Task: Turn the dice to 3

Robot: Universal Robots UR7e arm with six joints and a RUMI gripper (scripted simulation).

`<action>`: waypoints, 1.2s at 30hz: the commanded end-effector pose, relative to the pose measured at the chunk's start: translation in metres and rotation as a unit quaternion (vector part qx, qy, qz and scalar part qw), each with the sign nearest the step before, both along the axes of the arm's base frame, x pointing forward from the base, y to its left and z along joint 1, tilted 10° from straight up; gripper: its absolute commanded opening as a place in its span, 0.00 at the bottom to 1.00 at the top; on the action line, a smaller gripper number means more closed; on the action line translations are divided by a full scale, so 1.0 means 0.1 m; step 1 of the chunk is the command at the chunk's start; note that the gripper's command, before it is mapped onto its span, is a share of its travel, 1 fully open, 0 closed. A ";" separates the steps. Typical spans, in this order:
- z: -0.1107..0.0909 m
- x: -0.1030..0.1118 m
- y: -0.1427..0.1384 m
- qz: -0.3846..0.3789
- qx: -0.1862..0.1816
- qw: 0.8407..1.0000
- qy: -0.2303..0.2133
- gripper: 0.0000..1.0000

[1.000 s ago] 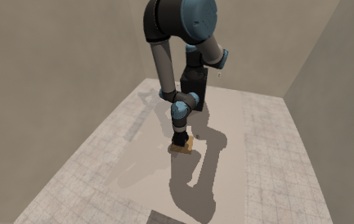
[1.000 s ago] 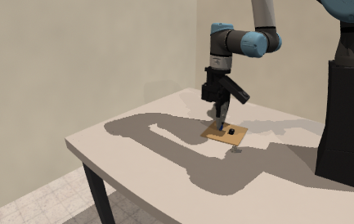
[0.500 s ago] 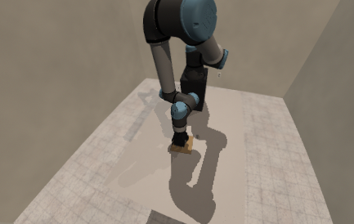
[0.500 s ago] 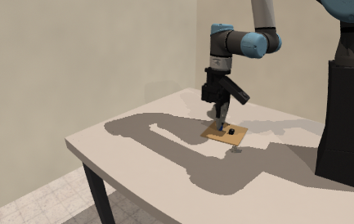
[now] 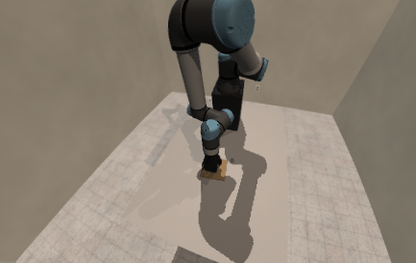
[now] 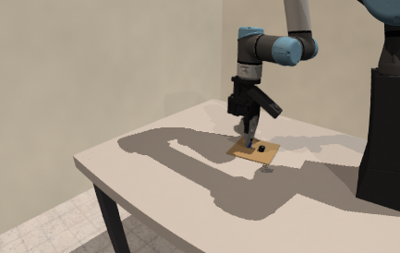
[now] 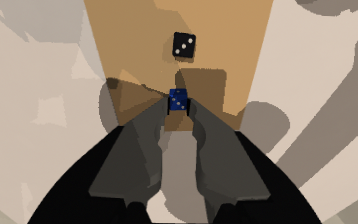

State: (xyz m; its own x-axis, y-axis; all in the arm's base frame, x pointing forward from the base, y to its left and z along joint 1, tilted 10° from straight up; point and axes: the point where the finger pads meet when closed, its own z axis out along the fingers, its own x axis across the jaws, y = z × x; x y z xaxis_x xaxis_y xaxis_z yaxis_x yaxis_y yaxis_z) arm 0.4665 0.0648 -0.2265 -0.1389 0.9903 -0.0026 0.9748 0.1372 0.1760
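Observation:
My gripper (image 6: 249,144) (image 7: 178,98) is shut on the blue die (image 7: 178,100), low over the orange-brown mat (image 5: 222,176) (image 6: 269,155) (image 7: 233,30). The larger blue face seen in the wrist view shows three pips in a diagonal; a narrow strip of another face shows one pip. Whether the die touches the mat is unclear. The black die (image 6: 261,149) (image 7: 184,45) sits on the mat beyond the fingertips, with 3 on top, apart from the blue die. A tiny pale thing (image 5: 232,160), likely the white die, is just off the mat; its number is unreadable. The wrist view does not show it.
The arm's black base (image 5: 226,107) (image 6: 391,148) stands at the back of the table (image 6: 183,222) in the top view and at the right in the exterior view. Arm shadows cross the table and part of the mat.

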 end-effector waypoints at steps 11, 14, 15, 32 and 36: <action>0.00 0.00 0.00 0.000 0.000 1.000 -0.001 0.00; 0.00 0.00 0.00 0.000 0.000 1.000 -0.001 0.00; 0.00 0.00 0.00 0.000 0.000 1.000 -0.001 0.00; 0.00 0.00 0.00 0.000 0.000 1.000 -0.001 0.18; 0.00 0.00 0.00 0.000 0.000 1.000 -0.001 0.18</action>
